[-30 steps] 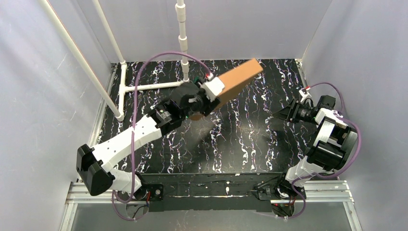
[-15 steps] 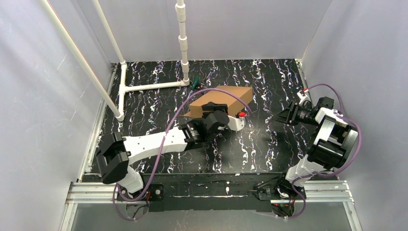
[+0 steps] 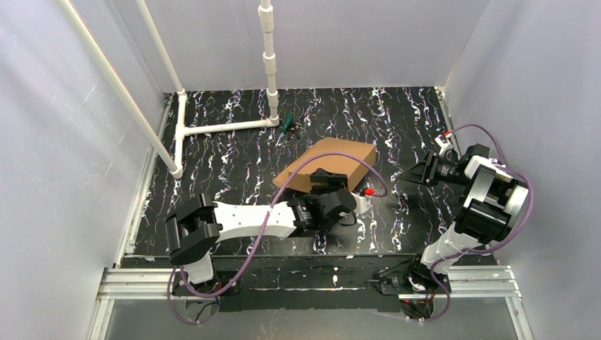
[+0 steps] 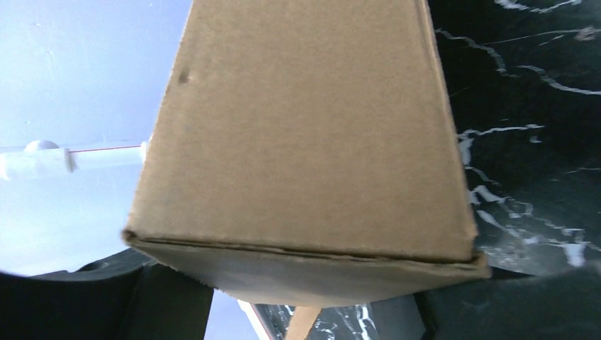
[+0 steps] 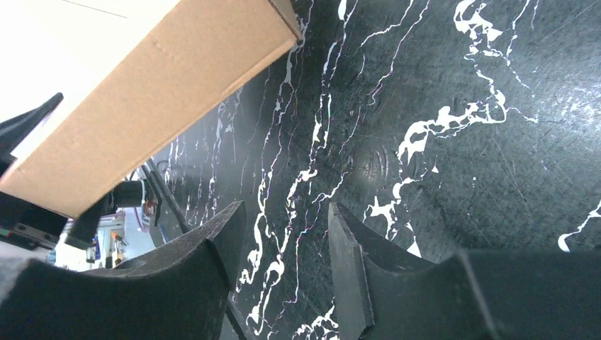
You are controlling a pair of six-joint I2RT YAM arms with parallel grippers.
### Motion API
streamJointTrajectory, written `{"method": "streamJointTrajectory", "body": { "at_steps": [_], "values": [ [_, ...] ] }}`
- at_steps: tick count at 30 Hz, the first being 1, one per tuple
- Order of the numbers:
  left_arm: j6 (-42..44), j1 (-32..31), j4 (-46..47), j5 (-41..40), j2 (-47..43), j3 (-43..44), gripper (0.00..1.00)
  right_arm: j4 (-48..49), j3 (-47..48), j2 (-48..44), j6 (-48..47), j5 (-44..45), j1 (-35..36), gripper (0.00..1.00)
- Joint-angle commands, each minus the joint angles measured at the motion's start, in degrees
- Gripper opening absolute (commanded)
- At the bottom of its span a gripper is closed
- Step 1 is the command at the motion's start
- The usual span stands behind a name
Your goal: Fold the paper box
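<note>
One paper box (image 3: 333,159): plain brown corrugated cardboard, closed into a shallow rectangular block. Held above the middle of the tabletop (image 3: 404,113), slanted, with the near end toward the arms. It is plainly raised off the tabletop at that end.

Looks light and fairly stiff across the panels, probably weaker along creases and seams. Likely to dent or spring open under a hard pinch. Matte surface, unlikely to slip. Best taken across the short end or the thin sides, close to a corner with folded walls behind the panel, not mid-face.

Gripped at the near end by the left gripper (image 3: 327,183), jaws set wide and closed against the box's two sides. Seen from the left wrist as dark fingers (image 4: 177,304) flanking the end face.

Off to the right, the right gripper (image 5: 285,212): jaws parted, nothing between them. Aimed at the box but well apart from it, low over the tabletop.

By count: one box, two grippers, one small green object (image 3: 287,126) beyond the box, and one white pipe frame (image 3: 220,127) at the far left.
</note>
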Motion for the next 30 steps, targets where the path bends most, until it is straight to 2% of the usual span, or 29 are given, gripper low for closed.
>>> {"method": "streamJointTrajectory", "body": {
  "at_steps": [1,5,7,9,14,20,23,25,27,30],
  "values": [
    [-4.67,-3.25,-0.10,-4.47,1.68,-1.68,0.70,-1.74,2.23,-0.11,-1.76,-1.93,-0.43,0.54],
    [-8.39,-5.60,-2.87,-5.46,2.76,-1.68,0.84,-2.73,2.51,0.33,-2.72,-2.33,-0.44,0.54],
    [-12.05,-6.85,-6.85,-4.89,3.14,-0.75,0.95,-3.28,2.73,0.48,-3.23,-2.47,-0.40,0.54],
    [-16.69,-7.87,-11.98,-1.88,3.18,0.46,0.98,-3.78,2.91,0.52,-3.69,-2.65,-0.38,0.54],
    [-29.98,-8.61,-26.83,14.86,1.82,4.54,0.98,-5.12,3.21,0.35,-4.86,-2.59,-0.36,0.54],
    [-35.33,-8.50,-36.69,41.79,-2.79,7.78,0.98,-6.64,3.73,-0.02,-7.13,-1.41,-0.40,0.55],
    [-37.72,-8.11,-38.69,50.59,-5.70,9.87,0.98,-8.43,4.25,-0.80,-9.62,0.22,-0.07,0.54],
    [-41.46,-6.26,-38.83,51.81,-9.60,11.00,0.98,-9.23,4.40,-2.23,-11.91,2.38,1.03,0.54],
    [-48.00,-0.77,-38.23,54.81,-13.43,10.56,0.98,-9.97,4.37,-4.44,-14.11,5.12,3.37,0.48],
    [-57.70,15.24,-32.76,62.81,-20.62,4.74,0.98,-7.74,3.67,-8.61,-13.73,13.03,10.94,0.28]
  ]
}}
